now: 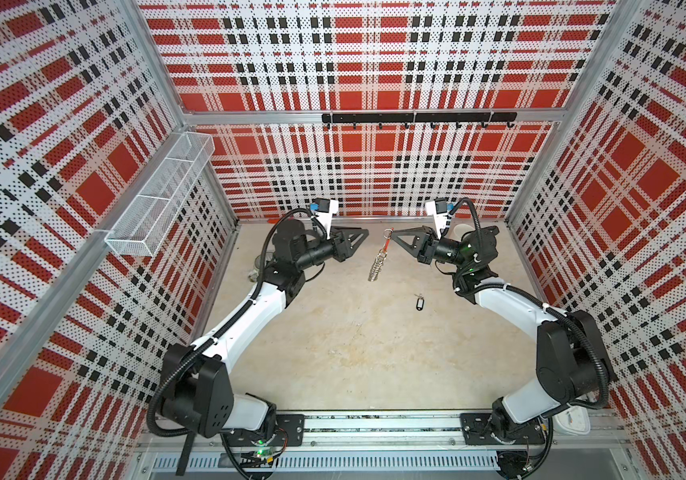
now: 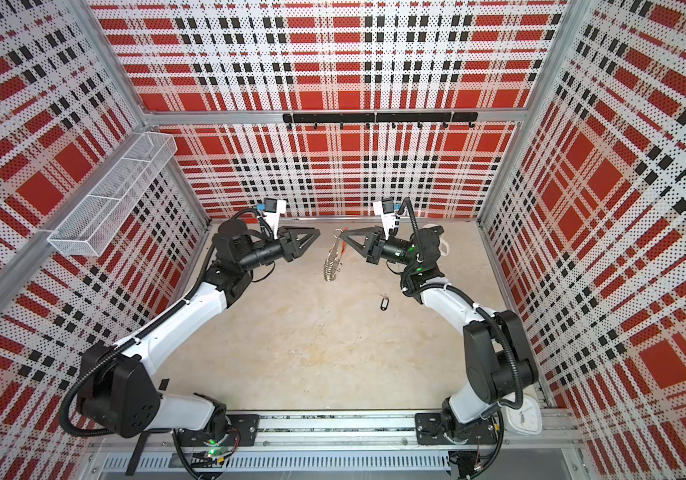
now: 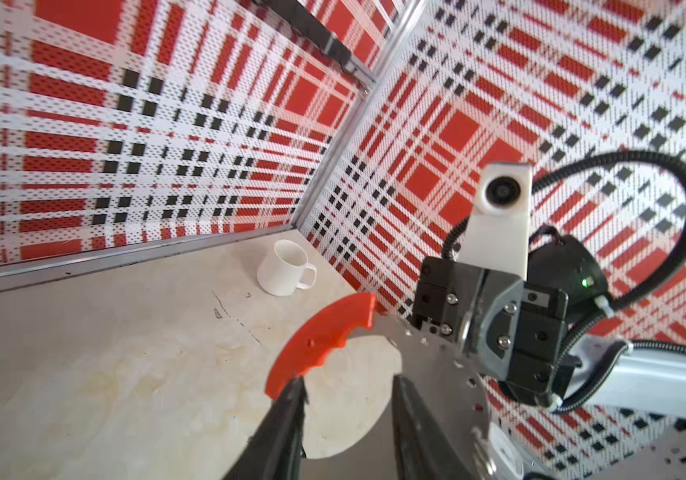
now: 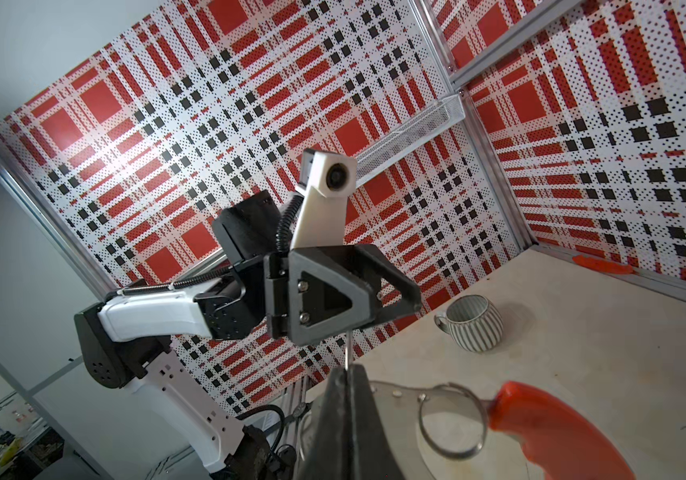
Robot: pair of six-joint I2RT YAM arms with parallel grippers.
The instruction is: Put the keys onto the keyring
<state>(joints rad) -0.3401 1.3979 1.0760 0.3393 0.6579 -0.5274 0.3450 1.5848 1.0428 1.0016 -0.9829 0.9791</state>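
Note:
The keyring [image 1: 377, 262] hangs edge-on over the middle of the table in both top views, with its silver loops bunched low. My right gripper [image 1: 395, 235] is shut on its thin grey rim. In the right wrist view the jaws [image 4: 348, 370] pinch the metal hoop [image 4: 391, 399], beside a wire loop [image 4: 453, 419] and the red segment [image 4: 549, 424]. My left gripper [image 1: 364, 233] stands open just left of the ring. In the left wrist view the red segment [image 3: 320, 340] lies by one fingertip [image 3: 297, 384], with nothing between the fingers. The keys [image 1: 418, 300], with their black tag, lie on the table.
A white mug [image 3: 285, 268] stands in the back right corner and a striped mug [image 4: 474, 322] at the back left. A wire basket [image 1: 158, 195] hangs on the left wall and a black hook rail [image 1: 418, 118] on the back wall.

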